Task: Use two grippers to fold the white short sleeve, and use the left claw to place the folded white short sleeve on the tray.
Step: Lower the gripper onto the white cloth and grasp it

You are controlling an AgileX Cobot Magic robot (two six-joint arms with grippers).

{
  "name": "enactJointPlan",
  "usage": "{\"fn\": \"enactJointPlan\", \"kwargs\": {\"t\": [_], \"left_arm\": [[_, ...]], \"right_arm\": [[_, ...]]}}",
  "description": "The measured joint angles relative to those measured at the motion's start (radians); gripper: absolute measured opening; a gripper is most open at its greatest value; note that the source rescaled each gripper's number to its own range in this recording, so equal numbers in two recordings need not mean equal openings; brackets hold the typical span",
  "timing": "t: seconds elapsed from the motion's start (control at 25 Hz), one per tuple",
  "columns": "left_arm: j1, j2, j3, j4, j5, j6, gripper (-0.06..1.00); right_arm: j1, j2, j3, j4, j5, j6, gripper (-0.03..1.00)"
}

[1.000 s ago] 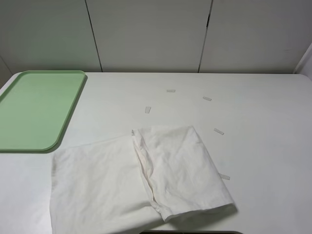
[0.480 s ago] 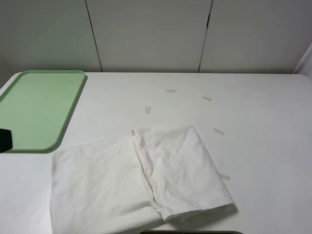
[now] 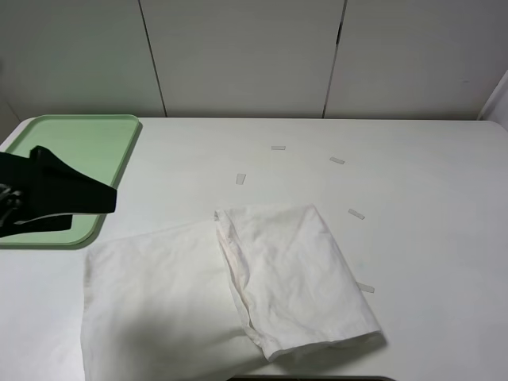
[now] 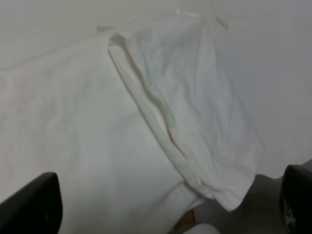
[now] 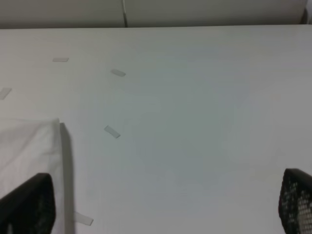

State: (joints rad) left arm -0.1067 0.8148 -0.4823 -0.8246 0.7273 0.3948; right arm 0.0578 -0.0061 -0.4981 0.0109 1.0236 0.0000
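- One white short sleeve (image 3: 230, 294), partly folded, lies beside the left hand (image 3: 94, 208); one tray (image 3: 71, 151) is close by it.
- Left hand and right hand (image 5: 161, 204): both spread, empty.
- Five tape strips (image 3: 278, 148); white desk (image 3: 429, 182), panelled wall (image 3: 238, 55).

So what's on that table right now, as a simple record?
Garment: white short sleeve, partly folded, flat on the table
Tray: light green, far left, shirt not on it
Left claw: open, by the tray's near end, holding nothing
Right gripper: open, above bare table, holding nothing
Extras: small tape strips beyond the shirt
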Motion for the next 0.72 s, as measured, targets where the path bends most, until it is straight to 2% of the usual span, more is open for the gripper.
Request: {"fn": "enactJointPlan", "kwargs": {"t": [0.04,0.12,0.16,0.2,0.24,0.36,0.4,0.48,0.52,0.72], "left_arm": [[0.000,0.066,0.000,-0.041,-0.017,0.082,0.88],[0.000,0.098,0.000,-0.061,-0.022,0.120,0.88],[0.000,0.193,0.000,-0.126,-0.026,0.223,0.88],[0.000,0.193,0.000,-0.126,-0.026,0.223,0.88],[0.000,0.265,0.000,-0.193,-0.025,0.297,0.88],[0.000,0.304,0.000,-0.230,-0.025,0.346,0.88],[0.000,0.335,0.000,-0.263,-0.025,0.383,0.88],[0.000,0.431,0.000,-0.402,-0.027,0.506,0.88],[0.000,0.431,0.000,-0.402,-0.027,0.506,0.88],[-0.003,0.529,0.000,-0.555,-0.032,0.639,0.88]], "right_arm": [[0.000,0.000,0.000,0.000,0.000,0.000,1.00],[0.000,0.000,0.000,0.000,0.000,0.000,1.00],[0.000,0.000,0.000,0.000,0.000,0.000,1.00],[0.000,0.000,0.000,0.000,0.000,0.000,1.00],[0.000,0.000,0.000,0.000,0.000,0.000,1.00],[0.000,0.000,0.000,0.000,0.000,0.000,1.00],[0.000,0.000,0.000,0.000,0.000,0.000,1.00],[0.000,0.000,0.000,0.000,0.000,0.000,1.00],[0.000,0.000,0.000,0.000,0.000,0.000,1.00],[0.000,0.000,0.000,0.000,0.000,0.000,1.00]]}}
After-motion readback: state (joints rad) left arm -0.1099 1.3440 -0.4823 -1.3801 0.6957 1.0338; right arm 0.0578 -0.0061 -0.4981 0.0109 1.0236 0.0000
